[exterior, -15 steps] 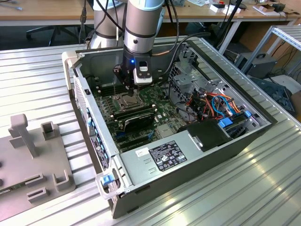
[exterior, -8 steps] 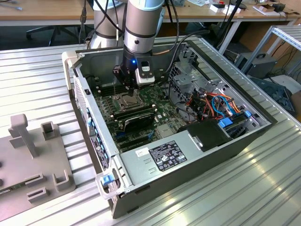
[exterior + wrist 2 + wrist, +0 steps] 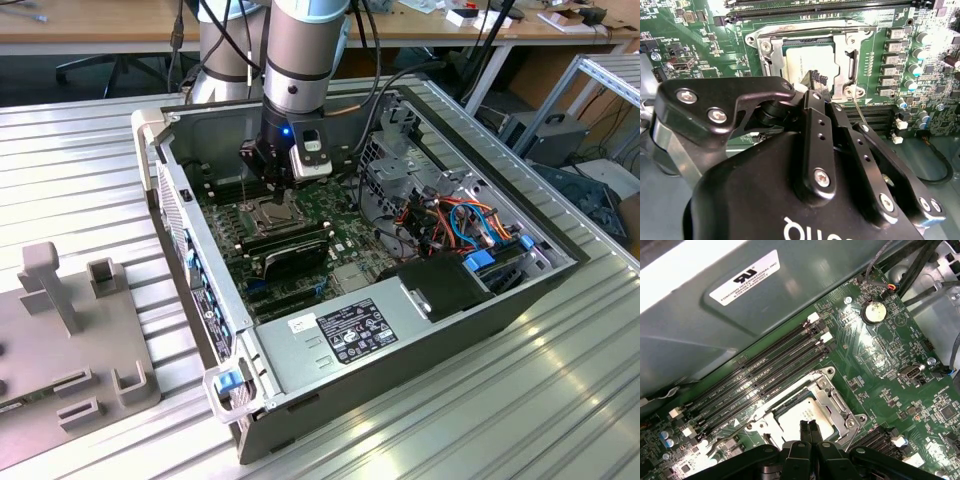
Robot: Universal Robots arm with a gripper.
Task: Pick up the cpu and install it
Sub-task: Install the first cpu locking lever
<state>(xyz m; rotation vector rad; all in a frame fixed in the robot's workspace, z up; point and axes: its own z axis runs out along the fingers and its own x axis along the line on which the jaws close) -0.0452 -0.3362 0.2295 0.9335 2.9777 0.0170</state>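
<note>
Fingers [image 3: 804,430] sit pressed together with nothing visibly held between them, their tips poised right over the cpu [image 3: 796,416]. The cpu lies flat inside the metal socket frame [image 3: 836,406] on the green motherboard [image 3: 880,357], directly beneath the gripper [image 3: 818,79]. Whether the tips touch its silver top cannot be told. Black memory slots [image 3: 765,375] run just beside the socket.
</note>
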